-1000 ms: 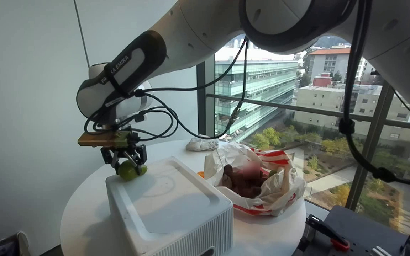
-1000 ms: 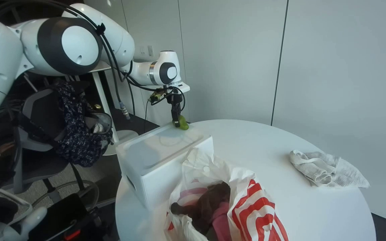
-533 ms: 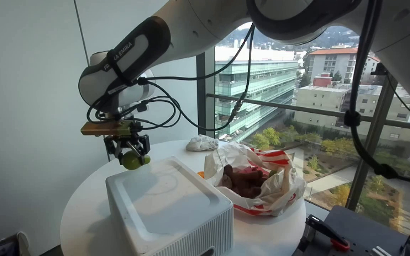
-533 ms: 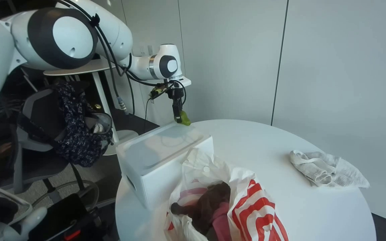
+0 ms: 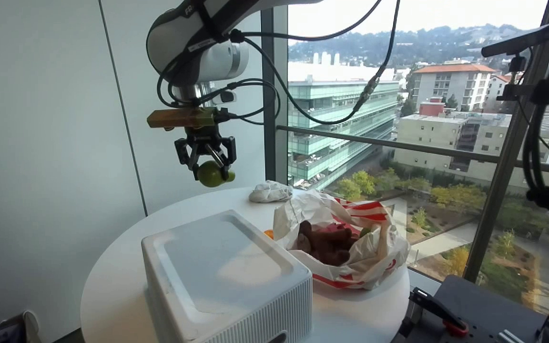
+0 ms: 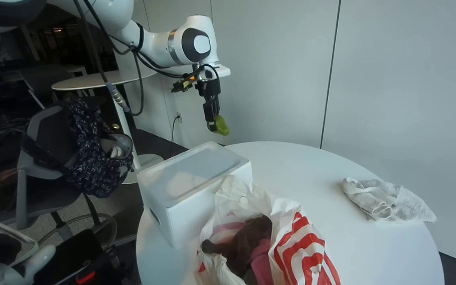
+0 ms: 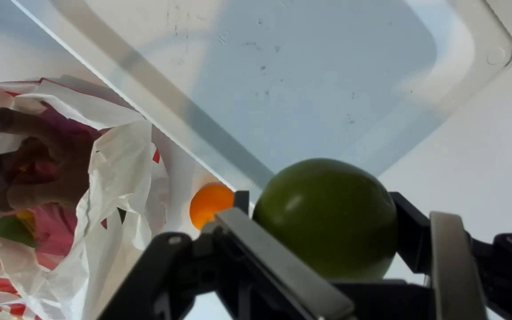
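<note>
My gripper (image 5: 212,172) is shut on a green pear-shaped fruit (image 5: 210,174). In the wrist view the fruit (image 7: 327,213) sits between the two black fingertips, which press it from both sides. An exterior view also shows the gripper (image 6: 213,124) and the fruit's narrow end (image 6: 222,126) sticking out past the fingers. The fruit hangs in the air, apart from the white box (image 5: 227,271) and above its far end. The box's recessed lid (image 7: 291,84) fills the top of the wrist view, and nothing lies on it.
A white-and-red plastic bag (image 5: 384,262) beside the box holds a brown plush toy (image 6: 240,241) and other items. An orange fruit (image 7: 211,204) lies between bag and box. A crumpled white cloth (image 6: 386,200) lies on the round table (image 6: 370,249). A chair with a backpack (image 6: 97,158) stands nearby.
The gripper has risen from the box lid with the green fruit in it, and has moved right in an exterior view. The box, bag and cloth have stayed put.
</note>
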Available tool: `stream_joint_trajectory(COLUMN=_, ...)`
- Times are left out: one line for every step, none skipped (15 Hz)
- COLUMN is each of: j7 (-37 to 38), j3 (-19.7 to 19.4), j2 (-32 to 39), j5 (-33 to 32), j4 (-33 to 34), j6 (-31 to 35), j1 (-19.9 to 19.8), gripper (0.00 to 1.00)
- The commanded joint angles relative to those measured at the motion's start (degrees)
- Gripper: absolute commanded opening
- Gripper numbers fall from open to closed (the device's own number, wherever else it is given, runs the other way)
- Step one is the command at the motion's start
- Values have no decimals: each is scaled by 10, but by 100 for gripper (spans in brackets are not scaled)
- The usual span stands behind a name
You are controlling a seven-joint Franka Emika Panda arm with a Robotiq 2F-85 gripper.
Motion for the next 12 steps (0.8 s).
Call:
stream_joint_trajectory(j7=-21, j3=17, j2=-130, j5=3, j4=-141, j6=-13, j1=-30, gripper=50)
stream_joint_trajectory(j7=-9, j3=17, j2=-155, j5=4, j4=-172, j6=-25, j1=-37, gripper=50)
stream_joint_trajectory(j7=-6, j3=18, j2=-181, j5=12, j4=-204, j6=-37, j1=-46, gripper=50)
stream_joint_trajectory(j7=-5, j3=18, j2=-204, j5=17, j4=-235, j6=-51, j1=-56, gripper=50)
stream_joint_trajectory(j7=-2, j3=18, j2=-227, j5=25, j4=-268, j6=-61, j1=-67, gripper=50)
stream_joint_trajectory(j7=-6, j3=15, j2=-245, j5=32, j4=-302, j6=-62, j1=-79, gripper=50)
stream_joint_trajectory(j7=7, j3=12, j2=-260, j5=20, j4=-335, j6=-62, j1=-91, gripper=50)
stream_joint_trajectory(j7=11, j3=8, j2=-271, j5=21, j4=-369, j6=-52, j1=-105, gripper=50)
stream_joint_trajectory(j7=7, j3=4, j2=-277, j5=14, j4=-401, j6=-40, j1=-120, gripper=50)
stream_joint_trajectory(j7=3, j3=0, j2=-282, j5=4, j4=-432, j6=-27, j1=-135, gripper=50)
stream_joint_trajectory(j7=-10, j3=-6, j2=-281, j5=-3, j4=-464, j6=0, j1=-152, gripper=50)
stream_joint_trajectory(j7=-15, j3=-10, j2=-266, j5=-18, j4=-479, j6=27, j1=-164, gripper=50)
